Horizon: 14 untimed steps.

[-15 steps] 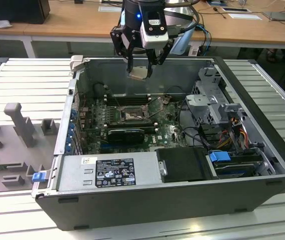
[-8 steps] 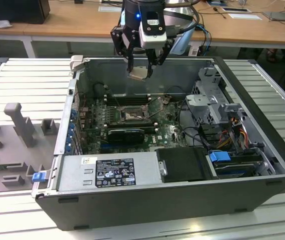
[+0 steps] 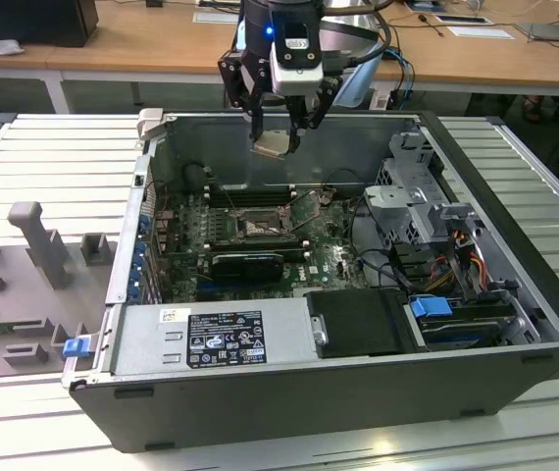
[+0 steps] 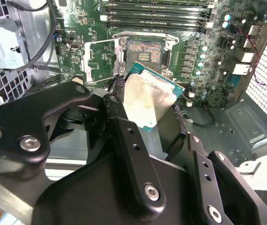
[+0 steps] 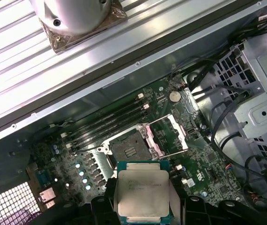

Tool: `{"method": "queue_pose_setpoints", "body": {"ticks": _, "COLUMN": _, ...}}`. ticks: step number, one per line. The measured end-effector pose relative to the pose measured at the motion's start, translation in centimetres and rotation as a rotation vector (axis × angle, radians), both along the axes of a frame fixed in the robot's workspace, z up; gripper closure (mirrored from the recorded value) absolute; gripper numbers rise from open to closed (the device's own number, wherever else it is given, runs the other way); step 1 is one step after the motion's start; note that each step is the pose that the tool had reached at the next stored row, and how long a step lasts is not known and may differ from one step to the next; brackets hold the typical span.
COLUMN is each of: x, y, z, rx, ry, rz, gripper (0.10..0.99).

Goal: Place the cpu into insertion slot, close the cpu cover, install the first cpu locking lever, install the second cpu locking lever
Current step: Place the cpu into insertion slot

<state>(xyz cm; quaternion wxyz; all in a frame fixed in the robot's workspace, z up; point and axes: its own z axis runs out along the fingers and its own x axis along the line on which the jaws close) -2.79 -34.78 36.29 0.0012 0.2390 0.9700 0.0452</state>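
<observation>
Claw: the claw [image 3: 276,140] hung pointing down over the open computer case [image 3: 515,329], roughly level with the case's upper rim.
Grip: clenched on the cpu [image 3: 271,145]. The jaws were narrowed to the chip's width, and nothing else touched them.
Fingers: in the first wrist view, 2 black fingers [image 5: 100,208] pressed on opposite edges of the chip, 1 on each side.
Cpu: it sat between the fingertips at the claw's very tip, clear of the board. Its pale metal face was turned up toward the wrist cameras, with a thin green edge showing around it. In the second wrist view it looked slightly tilted.
Insertion slot: the insertion slot [image 3: 258,228] lay below the claw, well apart from the held chip. It was uncovered, and its dark square field was exposed in both wrist views.
Cpu cover: the cpu cover [image 5: 171,135] was swung open off the socket and lay just beside it. It was beneath the claw and untouched by it.
Circuit board: the green circuit board [image 3: 333,257] lay on the floor of the case, under the claw, and carried the socket.
Memory slots: the long black memory slots [image 3: 245,194] ran just beside the socket, also lower than the claw.
Power supply: the grey power supply [image 3: 211,339] sat low in the case, far from the claw, toward the near wall in the exterior view.
Table: the grey slatted table [image 3: 54,162] spread around the case, lower than the claw.
</observation>
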Motion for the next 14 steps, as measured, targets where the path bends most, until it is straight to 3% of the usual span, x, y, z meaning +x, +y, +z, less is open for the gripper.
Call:
{"method": "queue_pose_setpoints", "body": {"ticks": 7, "x": 0.00, "y": 0.00, "z": 0.00, "rx": 0.000, "ry": 0.0000, "rz": -0.041, "gripper": 0.561}}
{"method": "queue_pose_setpoints", "body": {"ticks": 14, "x": 0.00, "y": 0.00, "z": -0.08, "rx": 0.000, "ry": 0.0000, "rz": -0.149, "gripper": 0.561}}
